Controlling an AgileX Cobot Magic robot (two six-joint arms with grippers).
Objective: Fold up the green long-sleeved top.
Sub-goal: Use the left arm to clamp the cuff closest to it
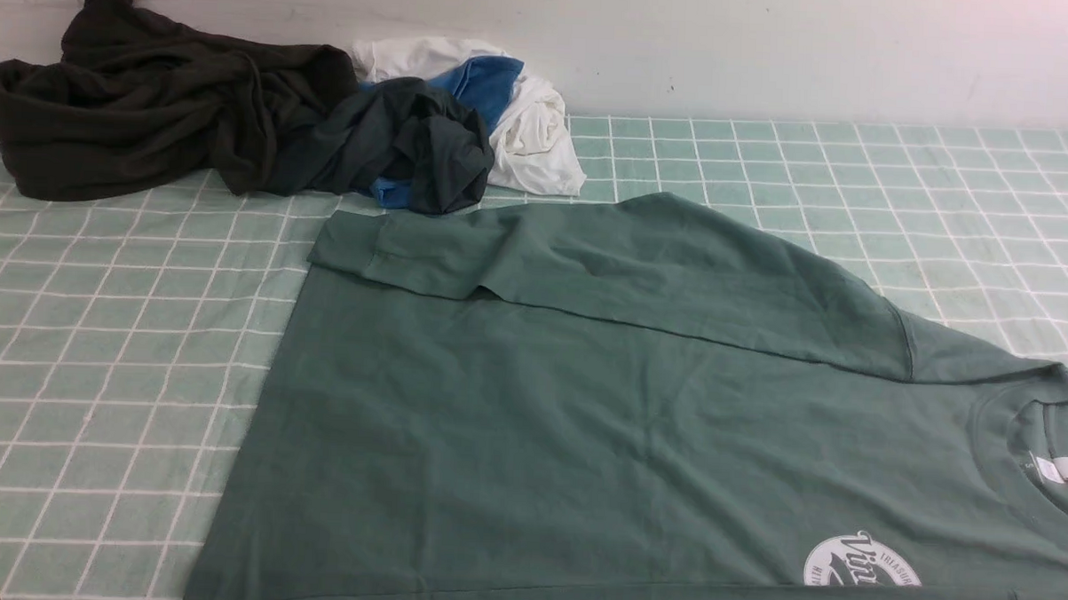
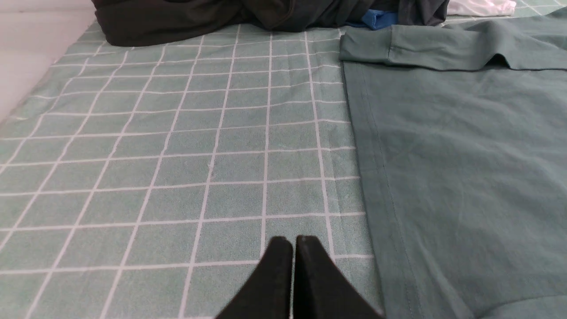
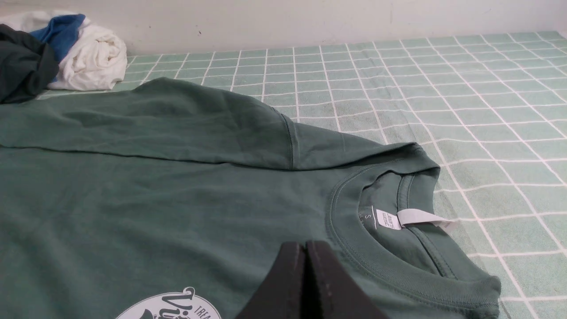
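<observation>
Where the green long-sleeved top lies: flat on the near right part of the worktop, its collar toward the right edge and its hem toward the left; its near side runs out of the front view.
Sleeve: the far one is folded across the body, with its cuff lying at the hem end.
Chest print: a white round badge near the near edge, partly covered by the folded near sleeve. It shows script starting "Vin" and ring lettering "TREASUR"; the rest is hidden.
Neck marking: a printed "S" inside the collar, with finer print below it too small to read.
Neck tag: a white tag sticking out over the collar's back rim; its print is too small to read.
Left gripper: its black fingers are pressed together with nothing between them. It sits over bare cloth just beside the top's hem.
Right gripper: clenched with nothing caught in it, over the chest between the badge and the collar. It is held clear of the fabric.
Tablecloth: pale green with a white grid, covering the worktop.
Clothes pile: at the far left corner against the wall, made up of a near-black garment, a dark teal one, a blue one and a white one. It lies just beyond the folded cuff.
</observation>
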